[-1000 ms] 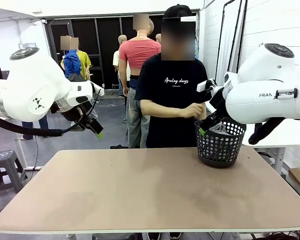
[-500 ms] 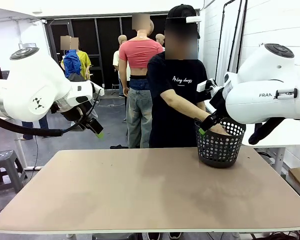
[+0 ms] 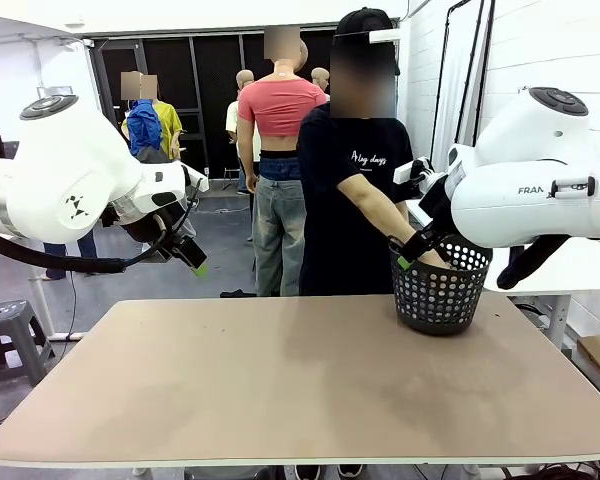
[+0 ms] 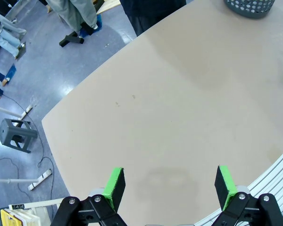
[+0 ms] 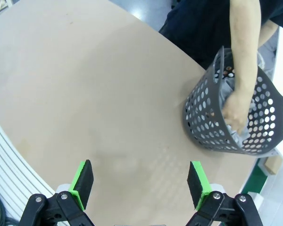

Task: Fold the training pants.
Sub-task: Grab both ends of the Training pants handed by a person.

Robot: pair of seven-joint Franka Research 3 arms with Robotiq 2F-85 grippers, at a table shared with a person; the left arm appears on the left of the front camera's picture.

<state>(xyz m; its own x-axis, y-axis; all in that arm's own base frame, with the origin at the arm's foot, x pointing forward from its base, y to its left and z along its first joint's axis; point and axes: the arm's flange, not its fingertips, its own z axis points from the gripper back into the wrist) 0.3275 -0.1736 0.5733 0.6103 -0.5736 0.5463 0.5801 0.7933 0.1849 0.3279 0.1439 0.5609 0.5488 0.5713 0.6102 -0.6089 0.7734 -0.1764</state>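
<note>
Reaching: person's hand (image 5: 236, 112) down inside basket (image 3: 438, 298), on training pants (image 5: 240, 133)
training pants: bunched grey heap in basket, at table's (image 3: 280, 380) 2 o'clock; long axis and heading cannot tell
left gripper (image 4: 170, 181): fingers wide, empty, above table
right gripper (image 5: 140, 181): fingers wide, empty, basket at its 2 o'clock

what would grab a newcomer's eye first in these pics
A person's hand is plunged into the dark perforated basket at the table's far right, among grey cloth that is apparently the training pants. The robot's left hand and right hand hang open above the tan table.
</note>
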